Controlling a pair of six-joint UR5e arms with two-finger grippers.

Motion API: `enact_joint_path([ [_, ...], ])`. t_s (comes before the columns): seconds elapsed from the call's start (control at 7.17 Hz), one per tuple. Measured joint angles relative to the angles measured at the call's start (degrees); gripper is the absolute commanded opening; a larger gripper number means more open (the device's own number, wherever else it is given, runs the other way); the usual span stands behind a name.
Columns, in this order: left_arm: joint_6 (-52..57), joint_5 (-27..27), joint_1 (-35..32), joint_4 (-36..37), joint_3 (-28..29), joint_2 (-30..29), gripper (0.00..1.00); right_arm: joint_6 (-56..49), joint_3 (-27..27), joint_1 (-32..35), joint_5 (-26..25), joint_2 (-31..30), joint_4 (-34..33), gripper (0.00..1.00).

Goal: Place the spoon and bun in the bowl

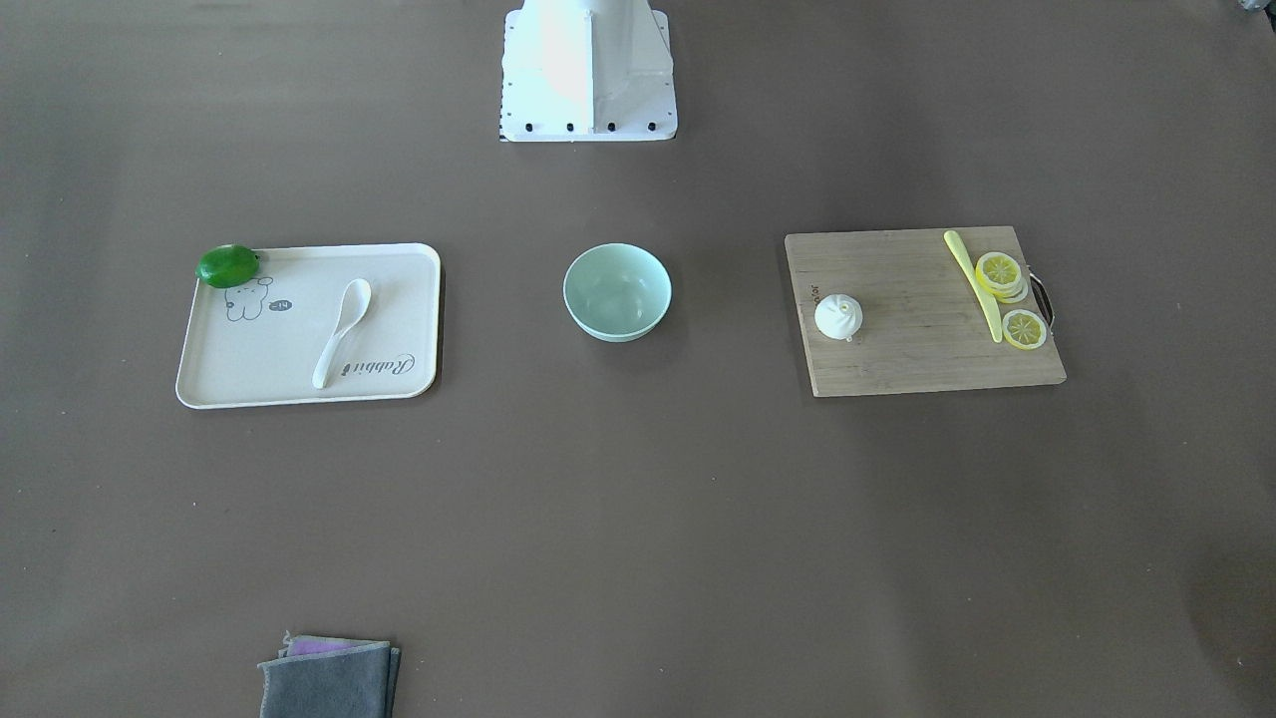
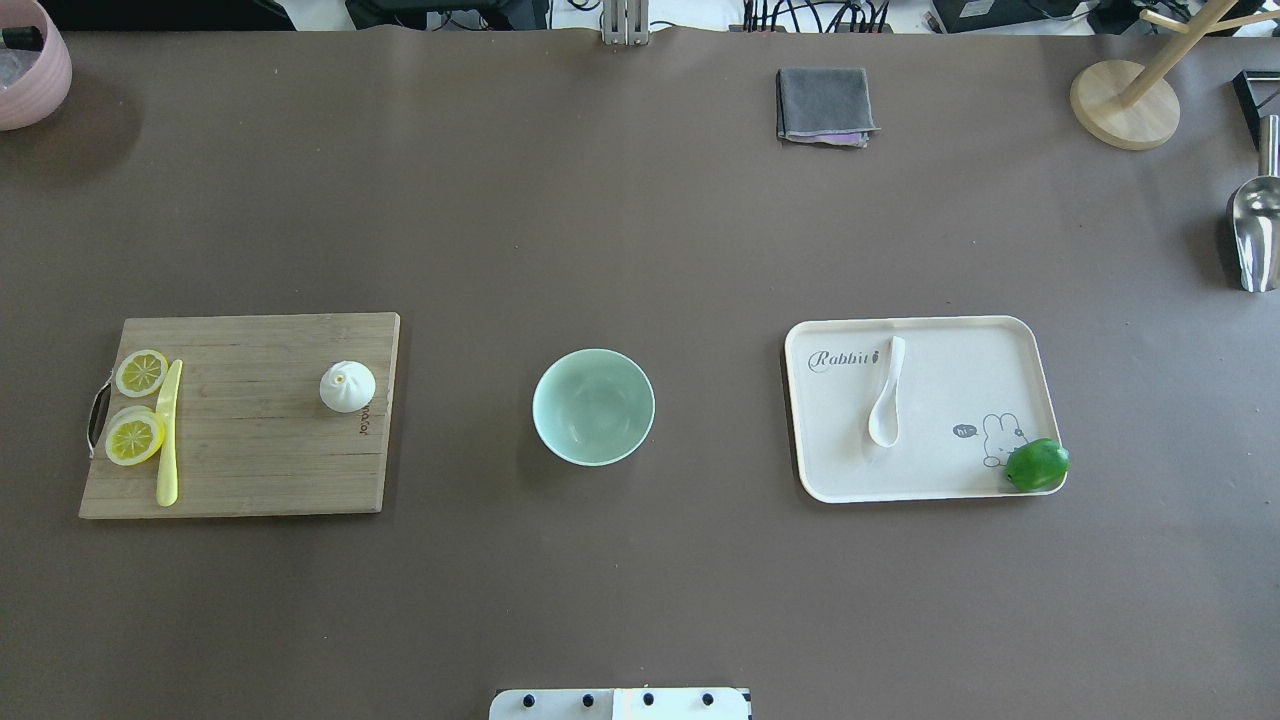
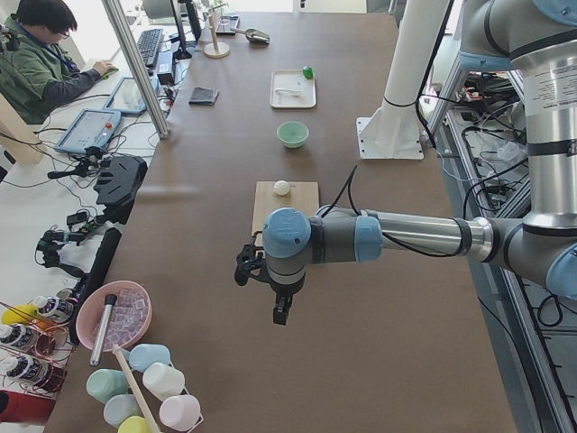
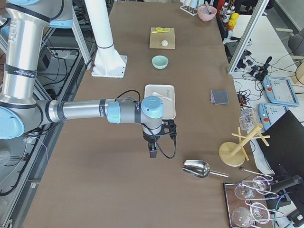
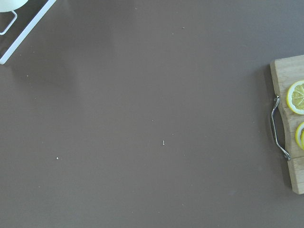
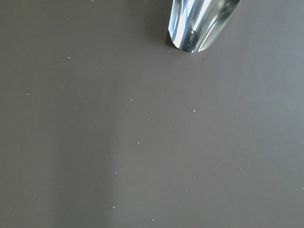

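Note:
The mint-green bowl point(image 2: 593, 406) stands empty at the table's middle; it also shows in the front view point(image 1: 616, 291). The white spoon point(image 2: 886, 400) lies on a cream tray point(image 2: 960, 480), scoop toward the robot. The white bun point(image 2: 347, 386) sits on a wooden cutting board point(image 2: 250, 470). My left gripper point(image 3: 282, 311) shows only in the left side view, past the board's outer end; I cannot tell if it is open. My right gripper point(image 4: 153, 153) shows only in the right side view, beyond the tray; I cannot tell its state either.
A green lime point(image 2: 1037, 465) sits on the tray's corner. A pale-yellow knife point(image 2: 168, 432) and lemon slices point(image 2: 137, 420) lie on the board. A grey cloth point(image 2: 823, 105), a metal scoop point(image 2: 1255, 228), a wooden stand point(image 2: 1125, 104) and a pink bowl point(image 2: 30, 70) line the table's far edge.

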Motion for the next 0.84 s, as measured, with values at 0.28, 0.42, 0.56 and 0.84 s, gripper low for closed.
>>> enact_joint_path([
  [0.28, -0.06, -0.24, 0.01, -4.37, -0.78, -0.53, 0.98, 0.05, 0.75, 0.00, -0.07, 1.61, 0.07, 1.00],
  [0.42, -0.17, -0.44, 0.01, -7.91, -1.30, -0.89, 0.98, 0.11, 2.30, 0.00, 0.01, 2.53, 0.08, 1.00],
  [0.56, -0.31, -0.53, -0.03, -12.23, -1.51, -1.10, 0.98, 0.15, 5.03, 0.00, 0.20, 3.74, 0.08, 1.00],
  [0.84, -2.69, -0.59, -0.03, -21.43, 0.12, -2.77, 0.98, 0.24, 7.22, -0.02, 1.70, 8.84, 0.01, 1.00],
])
